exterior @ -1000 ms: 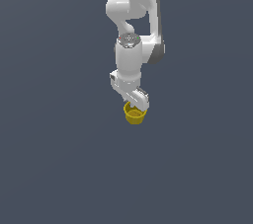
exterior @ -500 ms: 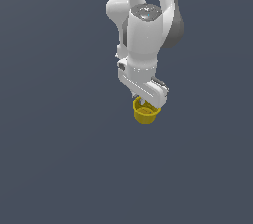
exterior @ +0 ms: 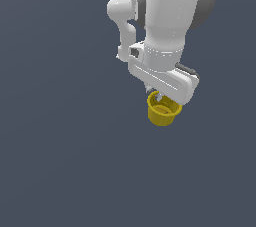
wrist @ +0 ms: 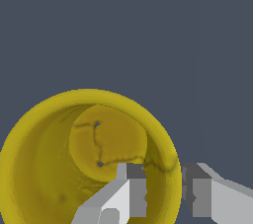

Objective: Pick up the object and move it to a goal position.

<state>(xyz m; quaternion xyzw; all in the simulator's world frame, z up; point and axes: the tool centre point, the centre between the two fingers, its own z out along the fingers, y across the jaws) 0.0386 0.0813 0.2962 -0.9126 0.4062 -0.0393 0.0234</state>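
The small yellow cup (exterior: 163, 111) hangs under my white gripper (exterior: 161, 97) in the exterior view, upright with its rim up. In the wrist view the cup (wrist: 54, 168) shows its brownish-yellow inside and flared rim. My gripper (wrist: 163, 188) is shut on the cup's rim wall: one finger (wrist: 129, 191) is inside the cup, the other finger (wrist: 202, 191) is outside. The cup is held above the plain dark grey ground, and a finger shows reaching over the rim into the cup in the exterior view.
The plain dark grey surface (exterior: 60, 161) fills the scene. My arm's large white links (exterior: 172, 16) take up the upper part of the exterior view. No other object shows.
The arm with the cup has come closer to the exterior camera and shifted toward the exterior view's right. The grip on the cup is unchanged.
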